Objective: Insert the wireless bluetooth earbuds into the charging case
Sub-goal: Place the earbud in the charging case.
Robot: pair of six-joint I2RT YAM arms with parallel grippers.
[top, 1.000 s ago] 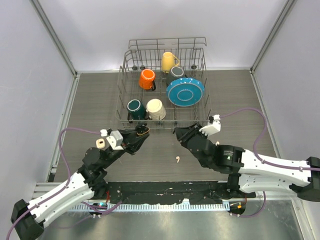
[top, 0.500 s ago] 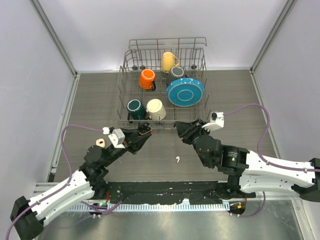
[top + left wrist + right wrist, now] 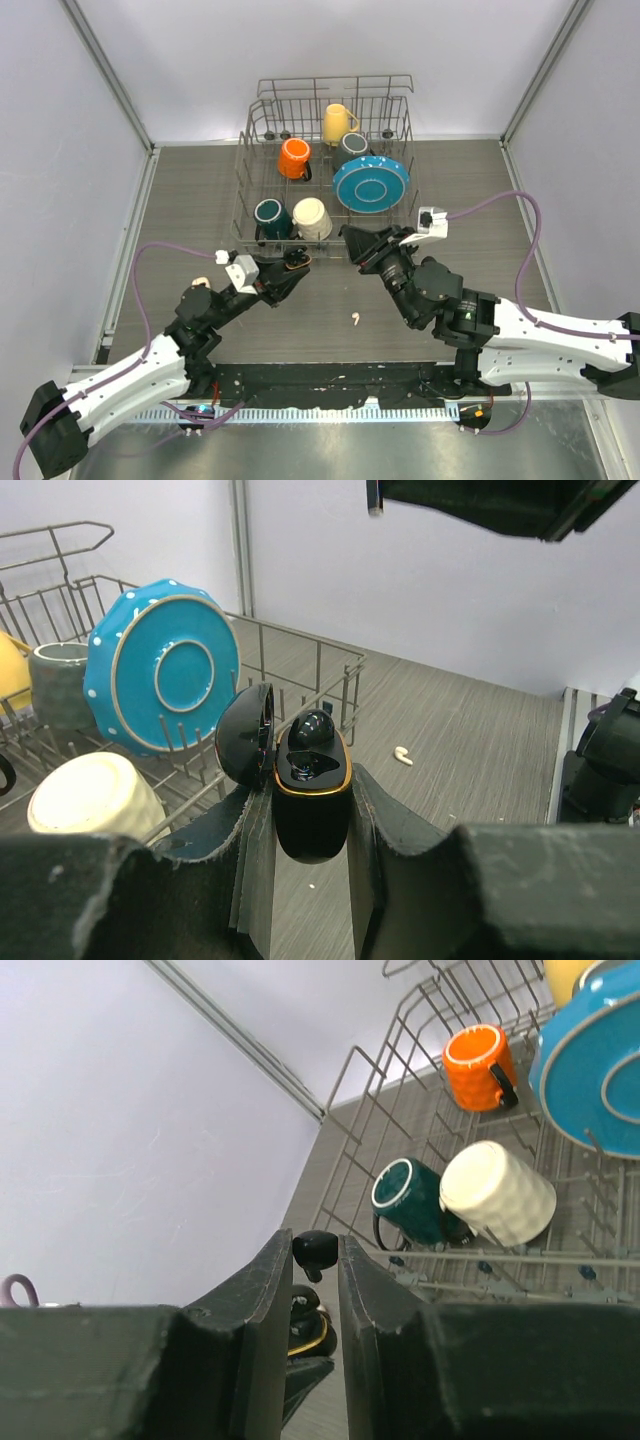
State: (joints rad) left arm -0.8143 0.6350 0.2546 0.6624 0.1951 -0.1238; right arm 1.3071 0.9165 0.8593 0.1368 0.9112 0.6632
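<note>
Pinches tiny glossy black earbud (image 3: 317,1251) in right pincer (image 3: 315,1244), open black charging case (image 3: 310,770) in left pincer (image 3: 305,820); likely light, slick, best held across body.

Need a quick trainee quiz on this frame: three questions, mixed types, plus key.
1. True or false: the case in the left tool has its lid shut.
2. The right tool holds: A nothing; B a black earbud; C a spoon.
3. Where does the white earbud lie?

Key
1. False: the lid stands open.
2. B.
3. On the table, between the two arms.
</note>
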